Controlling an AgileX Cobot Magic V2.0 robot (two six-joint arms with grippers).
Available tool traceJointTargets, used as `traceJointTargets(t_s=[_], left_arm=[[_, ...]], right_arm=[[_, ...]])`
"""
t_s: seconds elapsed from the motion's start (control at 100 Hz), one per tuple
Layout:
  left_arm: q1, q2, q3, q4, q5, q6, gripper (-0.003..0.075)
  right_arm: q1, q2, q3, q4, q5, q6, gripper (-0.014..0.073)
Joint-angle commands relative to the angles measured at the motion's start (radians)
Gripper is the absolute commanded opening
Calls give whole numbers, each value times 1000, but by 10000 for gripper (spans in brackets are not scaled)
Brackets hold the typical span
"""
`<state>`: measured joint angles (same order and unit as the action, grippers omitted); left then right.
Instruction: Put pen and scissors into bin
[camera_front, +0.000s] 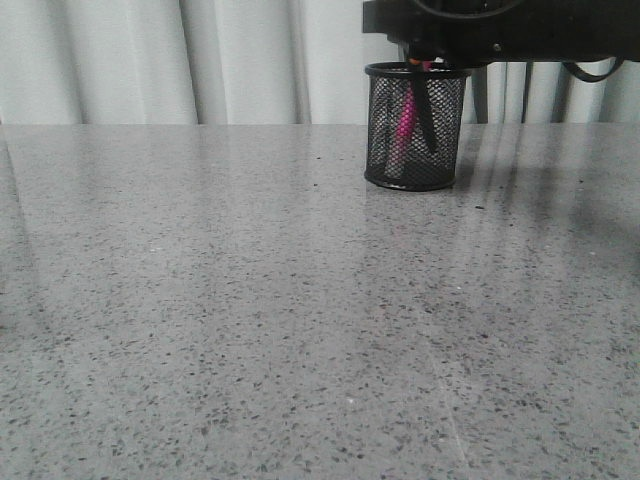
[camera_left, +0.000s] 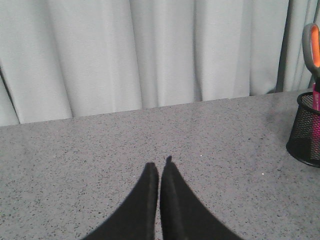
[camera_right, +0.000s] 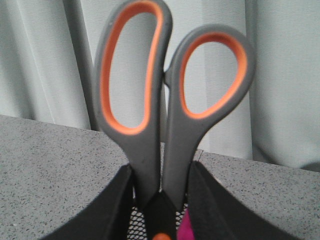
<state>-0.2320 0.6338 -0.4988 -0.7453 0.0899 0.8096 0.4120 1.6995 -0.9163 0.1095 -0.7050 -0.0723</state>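
Observation:
The black mesh bin (camera_front: 385, 140) stands right of centre on the table. Inside it leans the pink pen (camera_front: 404, 122), beside the dark blades of the scissors (camera_front: 426, 115). My right gripper (camera_right: 160, 172) hangs over the bin, opening around the scissors (camera_right: 150, 150) just below the grey, orange-lined loops, which stick up above the rim. The orange pivot dot, the pen (camera_right: 186, 227) and the bin mesh (camera_right: 137, 222) show between the fingers. My left gripper (camera_left: 160, 167) is shut on nothing over bare table, well left of the bin (camera_left: 305, 135); a scissors (camera_left: 312, 45) loop shows above that rim.
A grey speckled table (camera_front: 250, 300) spreads across the front view, backed by a pale curtain (camera_front: 150, 60). The right arm's dark body (camera_front: 520, 30) spans the upper right above the bin.

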Motion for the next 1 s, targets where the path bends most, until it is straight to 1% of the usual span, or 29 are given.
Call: traceJointTargets(t_s=[0.0,0.32,0.55,0.6,0.65,0.7,0.82,0.99], left_arm=[[5,-2,-29,-13,-56,-11,-19],[5,-2,-29,-13,-56,-11,-19],[5,-2,-29,-13,-52,-11,-19],[5,-2,-29,-13,-52,-11,-19],[5,-2,-29,-13,-52,-11,-19],[5,-2,-29,-13,-52,-11,-19],[5,-2,-29,-13,-52,-11,-19],[5,-17,-13,-13,-52,-11,-19]], right_arm=[[0,-55,-21,-6,-101,-2,253],[0,-116,6,-6,-108,-2,255],[-5,-249,65,-6,-124,-2,244],[-11,-287,84,-6,-124,-13,216],[-16,-326,104,-6,-122,-30,169],[-21,-371,125,-6,-116,-43,108],[-41,-478,180,-6,-72,-67,-74],[-84,-654,282,-6,17,-82,-75]])
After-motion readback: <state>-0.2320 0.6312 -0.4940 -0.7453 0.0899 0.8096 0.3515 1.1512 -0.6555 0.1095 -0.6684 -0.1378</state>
